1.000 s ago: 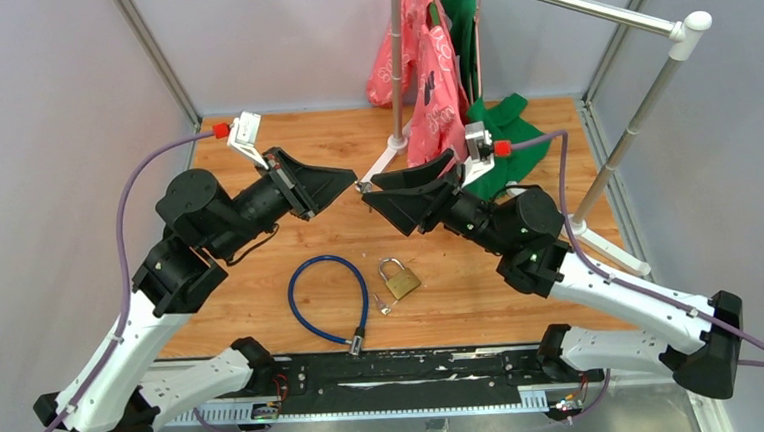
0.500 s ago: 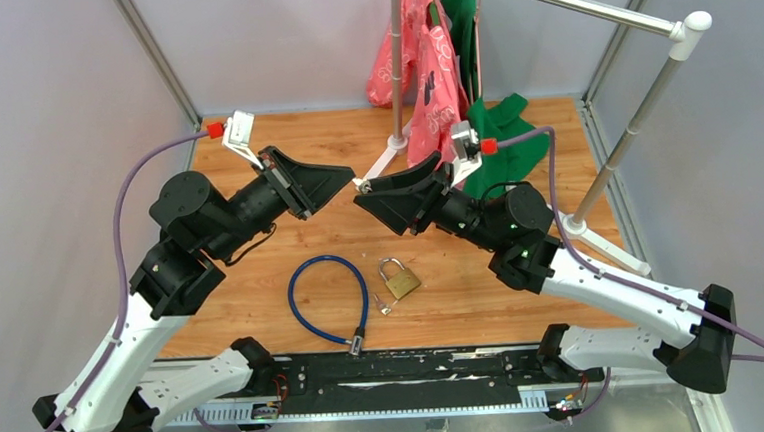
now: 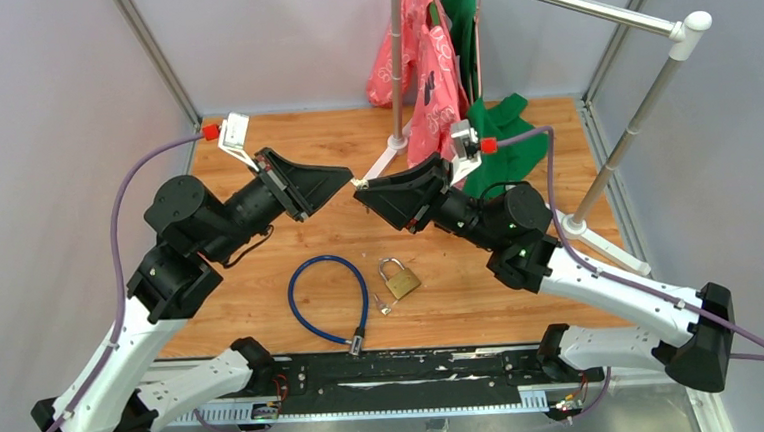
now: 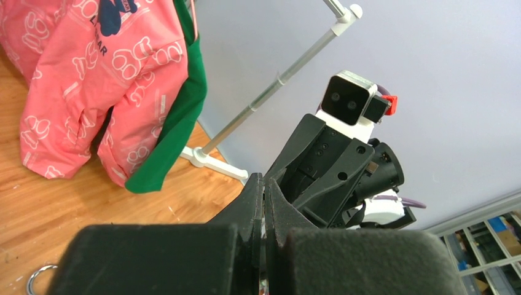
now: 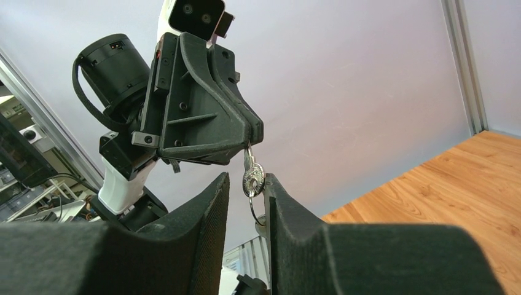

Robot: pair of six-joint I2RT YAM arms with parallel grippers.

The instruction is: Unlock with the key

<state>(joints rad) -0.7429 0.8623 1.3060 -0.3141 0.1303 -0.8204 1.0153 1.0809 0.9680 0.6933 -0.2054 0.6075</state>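
The key (image 5: pixel 252 178) hangs in mid-air between the arms. My left gripper (image 5: pixel 247 142) is clamped on its blade, and the head and ring dangle below. My right gripper (image 5: pixel 246 183) brackets the head with its jaws narrowly apart, not yet gripping. The padlock (image 3: pixel 399 278) lies on the table (image 3: pixel 463 301) at 6 o'clock from the key, with the cable (image 3: pixel 327 258) at the padlock's 9 o'clock.

I see two risks. The head sits nearer one finger, so an uneven squeeze could twist it askew. If my left lets go before the right bites, the key drops.
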